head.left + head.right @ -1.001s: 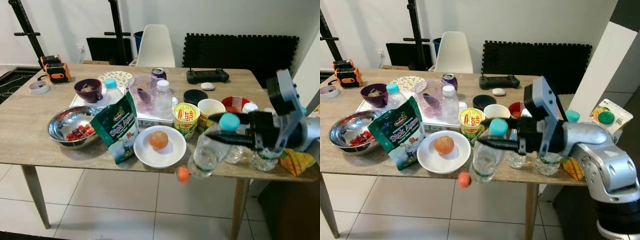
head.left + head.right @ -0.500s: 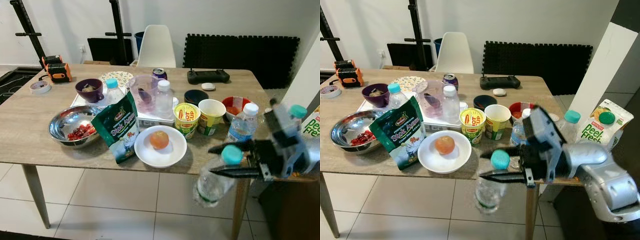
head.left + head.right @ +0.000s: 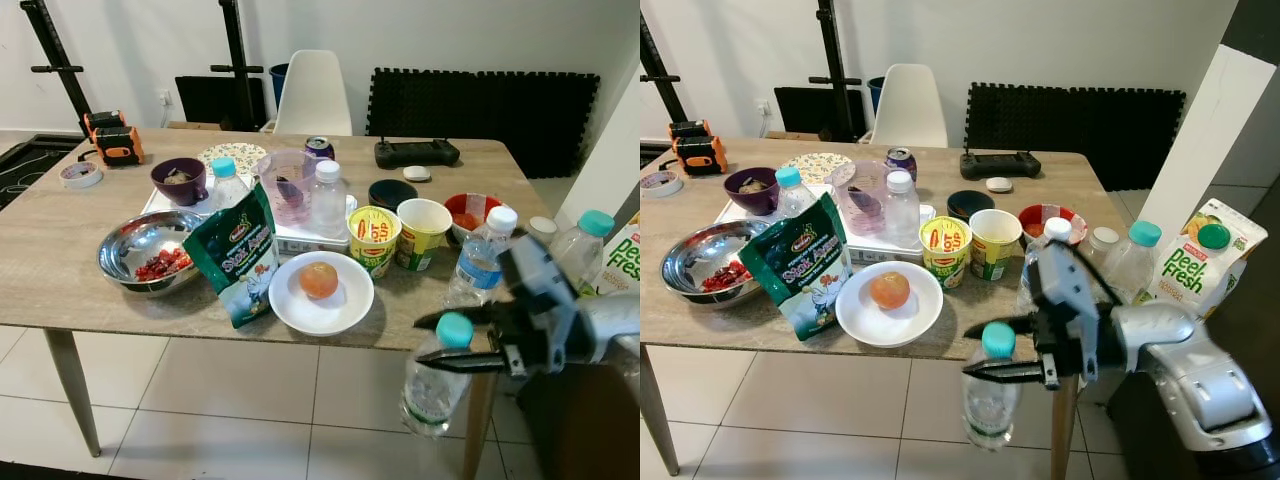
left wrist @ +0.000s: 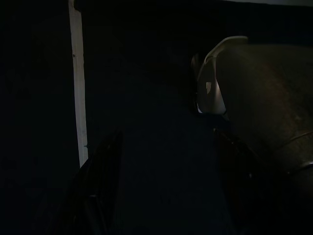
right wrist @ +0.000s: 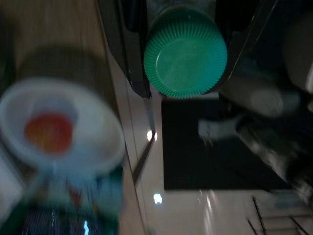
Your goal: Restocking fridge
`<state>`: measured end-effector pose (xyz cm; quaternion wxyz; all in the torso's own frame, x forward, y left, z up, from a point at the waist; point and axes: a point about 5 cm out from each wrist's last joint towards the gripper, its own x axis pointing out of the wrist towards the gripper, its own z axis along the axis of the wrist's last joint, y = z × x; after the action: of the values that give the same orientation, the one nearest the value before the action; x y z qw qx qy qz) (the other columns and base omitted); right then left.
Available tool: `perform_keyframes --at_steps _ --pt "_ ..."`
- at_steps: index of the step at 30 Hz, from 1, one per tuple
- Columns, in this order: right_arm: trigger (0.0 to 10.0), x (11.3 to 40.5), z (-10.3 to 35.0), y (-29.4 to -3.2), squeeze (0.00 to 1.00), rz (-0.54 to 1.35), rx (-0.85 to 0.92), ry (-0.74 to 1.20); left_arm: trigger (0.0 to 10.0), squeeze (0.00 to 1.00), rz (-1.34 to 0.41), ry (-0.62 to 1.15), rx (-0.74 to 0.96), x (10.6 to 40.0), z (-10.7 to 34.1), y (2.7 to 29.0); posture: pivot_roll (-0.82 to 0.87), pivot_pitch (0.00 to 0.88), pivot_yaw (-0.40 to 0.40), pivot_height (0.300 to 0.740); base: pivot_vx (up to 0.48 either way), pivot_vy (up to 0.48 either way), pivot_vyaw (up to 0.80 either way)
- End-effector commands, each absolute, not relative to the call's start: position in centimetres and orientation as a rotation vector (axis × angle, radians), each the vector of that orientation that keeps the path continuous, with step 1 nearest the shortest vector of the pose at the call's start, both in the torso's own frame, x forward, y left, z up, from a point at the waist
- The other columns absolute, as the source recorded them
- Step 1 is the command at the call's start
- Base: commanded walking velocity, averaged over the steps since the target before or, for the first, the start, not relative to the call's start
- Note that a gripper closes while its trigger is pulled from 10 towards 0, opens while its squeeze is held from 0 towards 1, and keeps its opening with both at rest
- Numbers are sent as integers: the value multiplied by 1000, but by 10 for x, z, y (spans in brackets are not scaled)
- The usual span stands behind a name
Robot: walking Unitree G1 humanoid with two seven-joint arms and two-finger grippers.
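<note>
Currently a bottle (image 3: 992, 395) with a teal cap is held at the neck by the right gripper (image 3: 1002, 352), fingers clamped on it, just off the table (image 3: 60, 250) edge. Step judged: carry-off toward the fridge; a turn away from the table is called for next, bottle kept upright. Past the gripper, a plate (image 3: 322, 293) holds an orange fruit, with a snack bag (image 3: 240, 252) beside it. Further off, noodle cup (image 3: 373, 239) and paper cup (image 3: 421, 232), contents unseen; steel bowl (image 3: 142, 251) with red bits. Left gripper: dark view, fingers cannot be judged.
</note>
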<state>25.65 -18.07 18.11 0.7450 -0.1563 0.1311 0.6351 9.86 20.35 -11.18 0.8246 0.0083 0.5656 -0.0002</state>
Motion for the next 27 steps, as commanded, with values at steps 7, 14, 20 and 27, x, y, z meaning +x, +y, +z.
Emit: perform_keyframes --at_steps 7,14,20,27 --pt "10000 269 134 -207 0 1198 -413 496 10000 0 -20 1235 13 91 -114 198 -66 0 -16 740 -206 0 0" --pt "10000 280 108 -221 0 1046 -419 551 10000 0 -21 1237 15 91 -115 198 -65 0 -16 740 -245 0 0" --pt "10000 278 54 -242 0 820 -352 666 10000 0 -19 1239 17 90 -115 199 -62 0 -18 740 -251 0 0" --pt "10000 266 22 -251 0 690 -323 746 10000 0 -20 1243 23 89 -115 199 -60 0 -16 740 -258 0 0"
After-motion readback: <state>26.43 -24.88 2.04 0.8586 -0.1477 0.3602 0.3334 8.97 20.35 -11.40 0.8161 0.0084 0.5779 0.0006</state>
